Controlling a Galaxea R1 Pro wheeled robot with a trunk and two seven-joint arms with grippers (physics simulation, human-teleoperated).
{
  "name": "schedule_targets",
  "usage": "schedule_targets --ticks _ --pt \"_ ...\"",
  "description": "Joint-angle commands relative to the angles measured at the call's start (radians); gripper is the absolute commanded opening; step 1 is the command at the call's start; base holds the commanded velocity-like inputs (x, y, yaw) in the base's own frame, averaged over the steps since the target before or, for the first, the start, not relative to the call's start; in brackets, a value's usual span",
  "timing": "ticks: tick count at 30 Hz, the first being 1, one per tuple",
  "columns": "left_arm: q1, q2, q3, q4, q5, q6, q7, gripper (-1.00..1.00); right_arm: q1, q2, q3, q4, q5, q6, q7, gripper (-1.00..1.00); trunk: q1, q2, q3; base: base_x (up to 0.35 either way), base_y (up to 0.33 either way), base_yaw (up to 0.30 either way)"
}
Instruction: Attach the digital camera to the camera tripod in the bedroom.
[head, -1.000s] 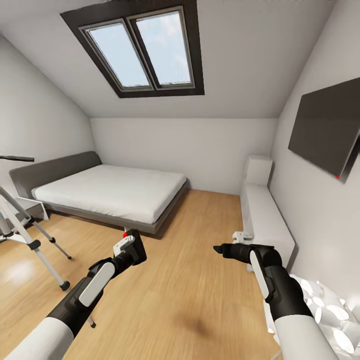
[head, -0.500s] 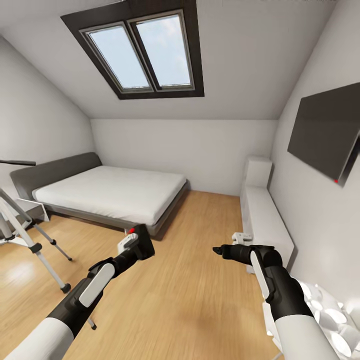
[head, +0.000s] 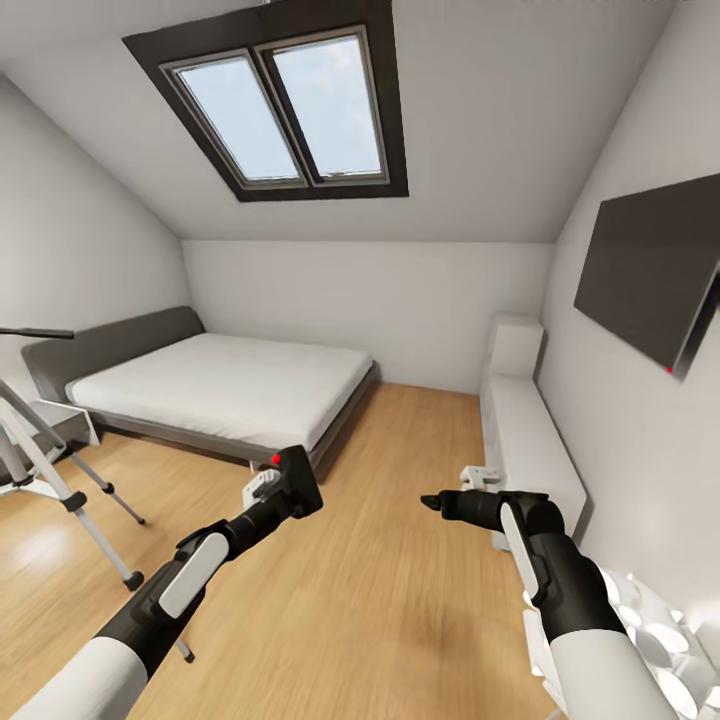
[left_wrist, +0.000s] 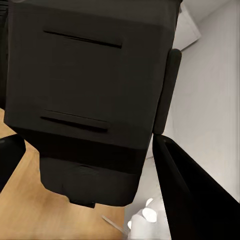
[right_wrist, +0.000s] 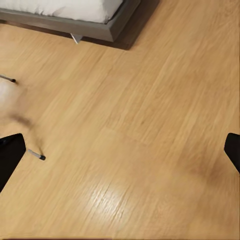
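Attic bedroom with white sloped walls, a dark-framed skylight overhead and a light wood floor. Low grey bed with a white mattress sits against the far left, a white low cabinet runs along the right wall, and a dark flat panel hangs above it.

Left gripper is clamped on the digital camera, held out in mid-air over the floor just in front of the bed's near corner. Camera's red button faces up and a bit left, so the body stands roughly upright, tilted slightly toward the right. From the left wrist camera it's a big black block right up against the lens, with a dark finger alongside it. Can't tell which way the lens points.

Camera tripod is at the far left edge, well apart from the camera: silver legs splayed on the floor, black handle sticking out horizontally toward the right.

Right gripper hovers over bare floor, pointing left, holding nothing. The right wrist view has its fingertips at opposite edges, so spread wide.
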Motion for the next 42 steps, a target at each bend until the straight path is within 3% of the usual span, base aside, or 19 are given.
schedule_targets --ticks 1,7,19,42 --pt "-0.001 0.0 -0.002 0.001 0.005 0.002 -0.005 -1.0 -0.001 0.001 -0.003 0.002 0.002 0.004 0.007 1.0 -0.004 0.006 0.002 0.0 0.0 0.0" --pt "-0.001 0.0 -0.002 0.003 0.015 0.003 -0.014 -1.0 -0.001 0.001 -0.003 0.013 0.003 0.002 0.015 1.0 -0.027 0.048 0.021 0.0 0.0 0.0" --pt "-0.001 0.001 -0.002 0.005 0.069 0.004 -0.016 -1.0 -0.001 0.001 -0.003 0.015 0.004 0.004 0.016 1.0 -0.073 0.132 0.058 0.0 0.0 0.0" --pt "-0.001 0.002 -0.002 0.007 0.073 0.004 -0.014 -1.0 -0.001 0.001 -0.003 0.014 0.004 0.004 0.016 1.0 -0.161 0.293 0.13 0.0 0.0 0.0"
